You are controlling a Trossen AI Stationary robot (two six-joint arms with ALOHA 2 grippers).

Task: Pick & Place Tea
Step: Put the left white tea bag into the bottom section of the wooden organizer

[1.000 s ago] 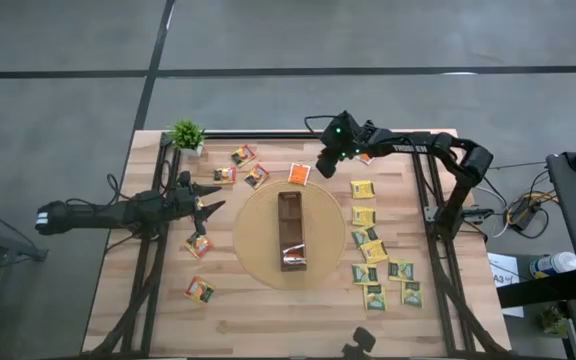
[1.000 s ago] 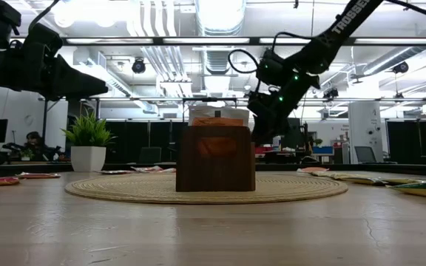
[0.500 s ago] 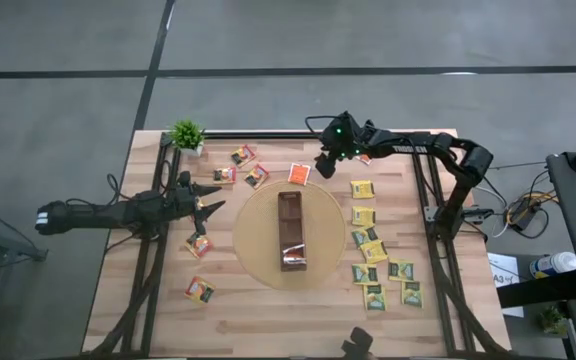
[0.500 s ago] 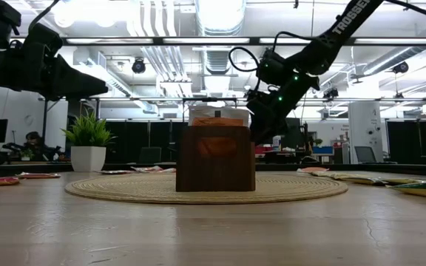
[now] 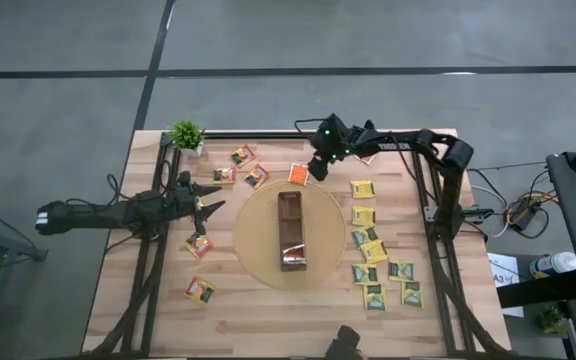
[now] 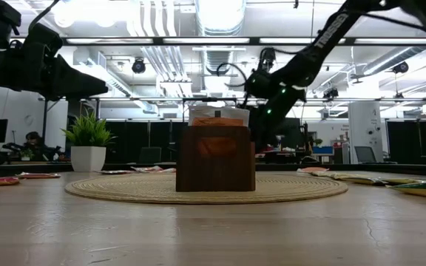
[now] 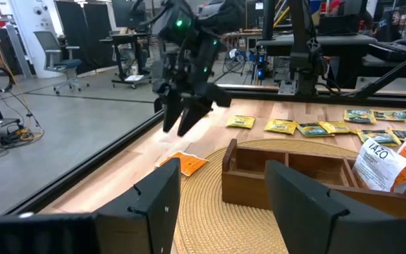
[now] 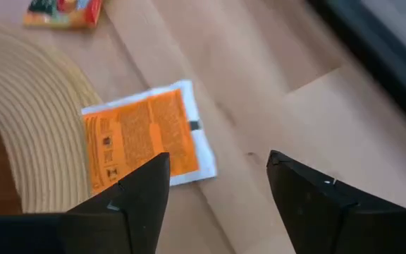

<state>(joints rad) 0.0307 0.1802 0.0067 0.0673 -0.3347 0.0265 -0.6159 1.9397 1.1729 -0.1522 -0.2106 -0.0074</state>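
An orange tea sachet (image 8: 143,137) lies flat at the far edge of the round woven mat (image 5: 258,235), one side resting on the mat's rim. My right gripper (image 5: 318,168) hangs just above it, slanting down, open, its fingers (image 8: 136,190) clear of the sachet. The left wrist view shows this gripper (image 7: 185,116) over the same sachet (image 7: 185,164). A long brown box (image 5: 291,230) stands on the mat. More tea sachets lie right (image 5: 368,245) and left (image 5: 200,245) of the mat. My left gripper (image 5: 218,197) waits open at the table's left.
A small potted plant (image 5: 186,135) stands at the far left corner. Several sachets (image 5: 240,165) lie between it and the mat, and another (image 5: 200,290) near the front left. The box holds a white tea pouch (image 7: 379,166). Black frame rails (image 5: 428,190) run along the table's sides.
My right gripper has moved toward the table's left edge and down, coming in over the orange sachet at the mat's far rim. The sachet and my left arm have kept still.
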